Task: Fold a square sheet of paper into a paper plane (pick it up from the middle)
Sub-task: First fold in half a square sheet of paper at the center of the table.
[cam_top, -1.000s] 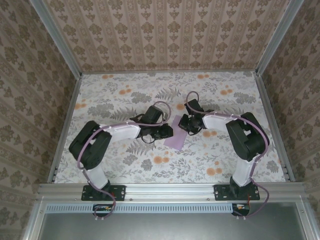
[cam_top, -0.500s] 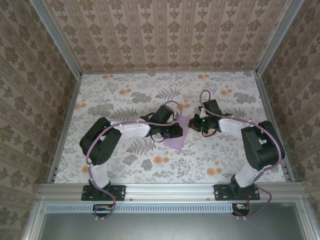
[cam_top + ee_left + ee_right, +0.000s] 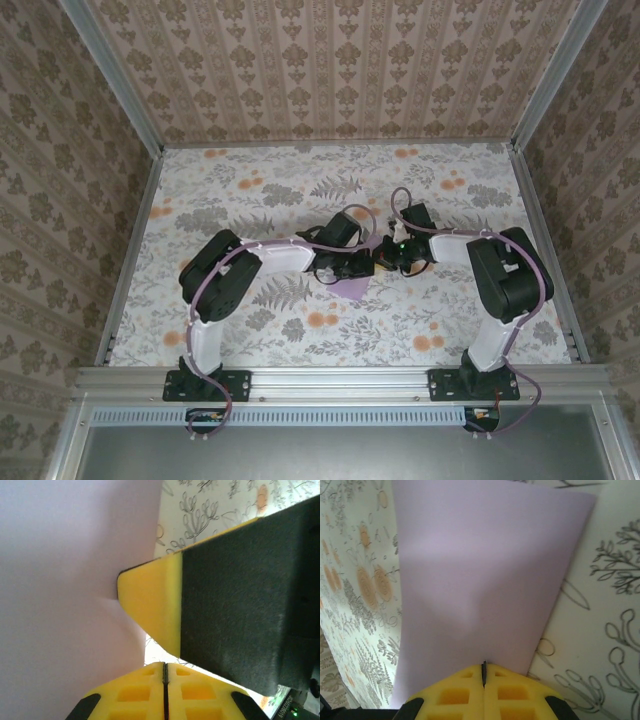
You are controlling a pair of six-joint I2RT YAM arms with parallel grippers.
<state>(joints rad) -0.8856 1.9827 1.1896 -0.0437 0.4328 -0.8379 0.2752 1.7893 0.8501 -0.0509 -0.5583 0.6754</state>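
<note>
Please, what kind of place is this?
Likely a robot test booth: left arm and right arm bolted to a metal rail, wallpapered panels enclosing a floral table.

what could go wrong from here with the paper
1. The right gripper pinches the paper only at its edge, so it may slip out.
2. The left gripper is shut close beside it; if they pull apart, the paper may tear.
3. The paper puckers at the right gripper's tip, which may leave a stray crease.

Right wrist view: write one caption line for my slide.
The right gripper, jaws shut, pinches one edge of the lilac square sheet of paper over the floral tabletop.
</note>
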